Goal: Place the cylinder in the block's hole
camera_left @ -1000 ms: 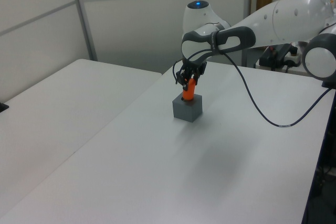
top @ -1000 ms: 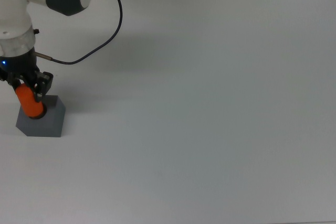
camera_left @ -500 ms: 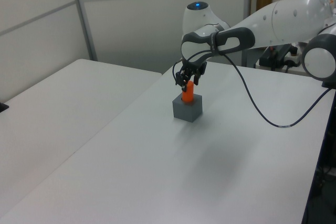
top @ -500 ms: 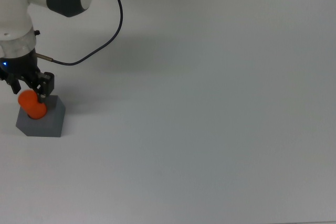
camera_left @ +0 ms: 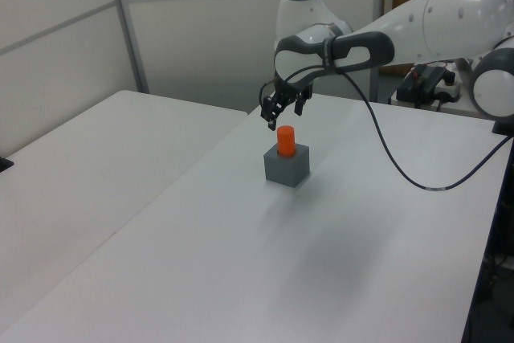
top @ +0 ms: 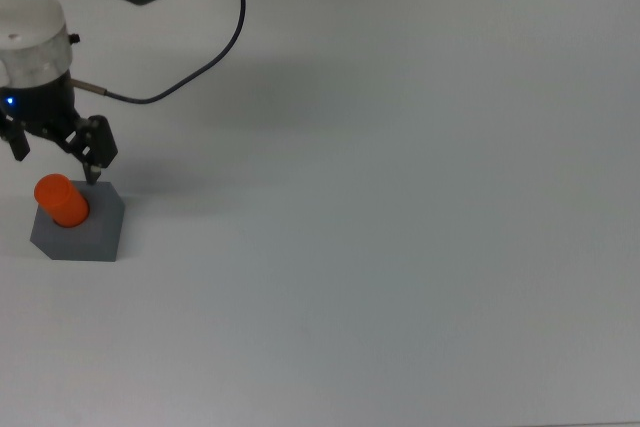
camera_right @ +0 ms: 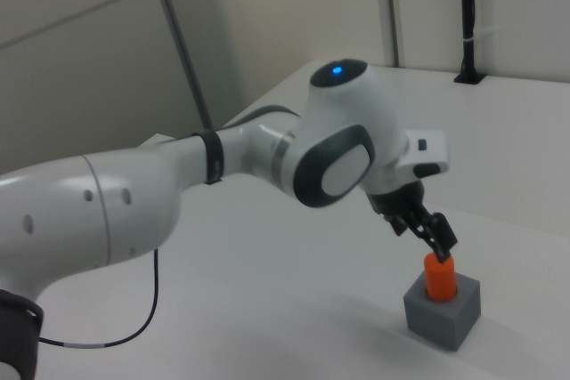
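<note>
- Fingers of the black two-finger gripper point(top: 55, 152): spread apart, holding nothing, hanging above the cylinder and clear of it in the left view point(camera_left: 280, 108).
- Small bright orange matte cylinder point(top: 62, 200): upright, its lower end seated in the block's top, its upper part standing proud; seen the same in the left view point(camera_left: 286, 140) and the right view point(camera_right: 439, 276).
- Dark grey cube-like block: resting on the surface near the top view's left edge.
- Round hole in the block's top: filled by the cylinder, so not visible itself.
- Plain white surface point(top: 400, 197): carries the block alone.
- Black cable point(top: 215, 47): runs from the arm's wrist back over the surface, well apart from the block.
- Task status, as judged: placement looks done, with the cylinder in the hole and released. Only moving the arm away appears left.
</note>
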Motion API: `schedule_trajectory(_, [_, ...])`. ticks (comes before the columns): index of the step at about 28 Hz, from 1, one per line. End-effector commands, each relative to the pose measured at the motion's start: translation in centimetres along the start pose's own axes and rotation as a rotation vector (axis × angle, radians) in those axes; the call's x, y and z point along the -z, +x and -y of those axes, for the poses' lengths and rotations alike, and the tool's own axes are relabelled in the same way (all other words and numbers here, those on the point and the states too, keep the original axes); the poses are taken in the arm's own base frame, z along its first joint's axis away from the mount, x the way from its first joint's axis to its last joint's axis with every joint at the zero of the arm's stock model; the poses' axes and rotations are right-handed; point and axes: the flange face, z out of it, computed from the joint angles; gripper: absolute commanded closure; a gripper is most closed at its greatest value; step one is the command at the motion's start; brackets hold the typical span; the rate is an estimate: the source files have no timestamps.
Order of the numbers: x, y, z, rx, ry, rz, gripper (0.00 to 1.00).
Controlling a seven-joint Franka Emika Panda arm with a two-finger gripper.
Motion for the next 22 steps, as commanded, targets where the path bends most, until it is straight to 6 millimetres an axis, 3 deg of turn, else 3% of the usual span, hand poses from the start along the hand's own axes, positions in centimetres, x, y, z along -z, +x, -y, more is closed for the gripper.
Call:
schedule_trajectory(1, [3.7,-1.5,2.9,0.051,0.034,0.056,0.0])
schedule_trajectory(8, [7.3,-3.6,6.2,0.111,0.049,0.146,0.0])
schedule_trajectory(12, [8.4,-4.2,6.8,0.125,0.05,0.164,0.0])
schedule_trajectory(14, [8.8,-4.6,8.6,0.154,0.054,0.165,0.0])
schedule_trajectory(22, [8.8,-5.1,10.3,0.187,0.055,0.184,0.0])
